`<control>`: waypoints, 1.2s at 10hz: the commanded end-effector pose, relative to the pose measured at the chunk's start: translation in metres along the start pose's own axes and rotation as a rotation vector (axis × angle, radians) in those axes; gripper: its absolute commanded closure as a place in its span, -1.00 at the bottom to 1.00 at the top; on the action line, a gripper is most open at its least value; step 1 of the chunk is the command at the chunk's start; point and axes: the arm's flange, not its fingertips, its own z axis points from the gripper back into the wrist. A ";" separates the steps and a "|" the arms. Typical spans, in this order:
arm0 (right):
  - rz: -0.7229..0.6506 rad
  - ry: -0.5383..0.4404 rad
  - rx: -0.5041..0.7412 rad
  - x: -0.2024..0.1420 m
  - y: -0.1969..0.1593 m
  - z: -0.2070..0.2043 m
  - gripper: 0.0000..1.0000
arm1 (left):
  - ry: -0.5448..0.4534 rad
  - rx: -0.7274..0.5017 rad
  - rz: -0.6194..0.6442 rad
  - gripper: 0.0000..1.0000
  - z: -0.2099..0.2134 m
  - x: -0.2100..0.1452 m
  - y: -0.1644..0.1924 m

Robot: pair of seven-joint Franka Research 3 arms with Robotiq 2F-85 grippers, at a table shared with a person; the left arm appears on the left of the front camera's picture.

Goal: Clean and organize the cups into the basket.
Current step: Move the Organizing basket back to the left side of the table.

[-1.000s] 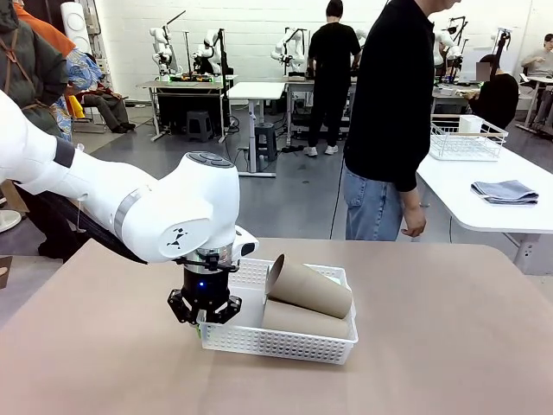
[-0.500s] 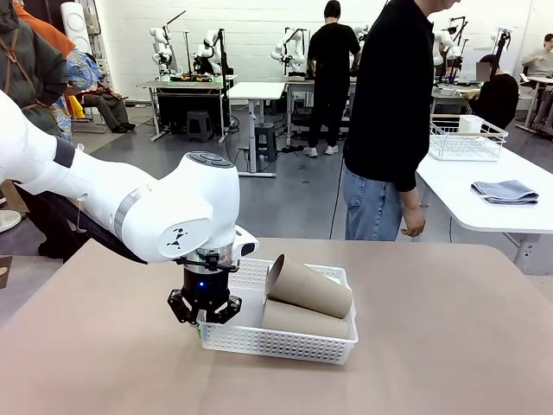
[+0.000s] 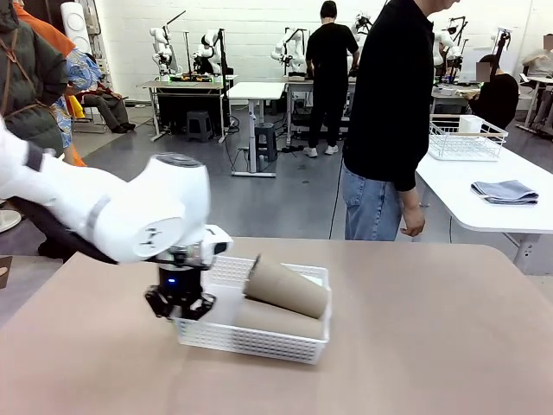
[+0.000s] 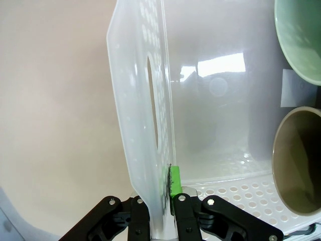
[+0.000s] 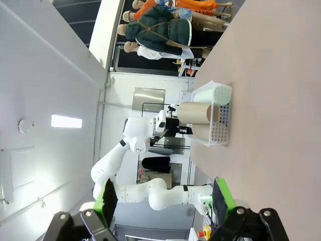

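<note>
The white perforated basket [image 3: 259,342] sits on the tan table left of centre. Two tan cups lie on their sides in it, one [image 3: 286,288] stacked on the other [image 3: 282,321]. My left gripper [image 3: 180,306] points down at the basket's left end, shut on its end wall. The left wrist view shows that gripper [image 4: 166,184] pinching the basket wall [image 4: 140,100] below the handle slot, with a mint green cup [image 4: 301,35] and a tan cup [image 4: 298,160] mouth-on inside. My right gripper [image 5: 164,198] is open and holds nothing, well away from the basket [image 5: 220,123].
A person in a black top [image 3: 393,112] stands at the table's far edge, hands down. A side table at the right holds a white wire basket [image 3: 467,138] and a folded grey cloth [image 3: 505,190]. Bare tabletop stretches right of the basket.
My left arm has slid the basket, cups inside, to the left. The grip on the end wall is unchanged.
</note>
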 end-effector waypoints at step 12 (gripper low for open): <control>-0.001 0.004 -0.011 0.000 0.000 0.000 -1.00 | 0.043 0.105 0.044 0.88 -0.048 -0.026 0.285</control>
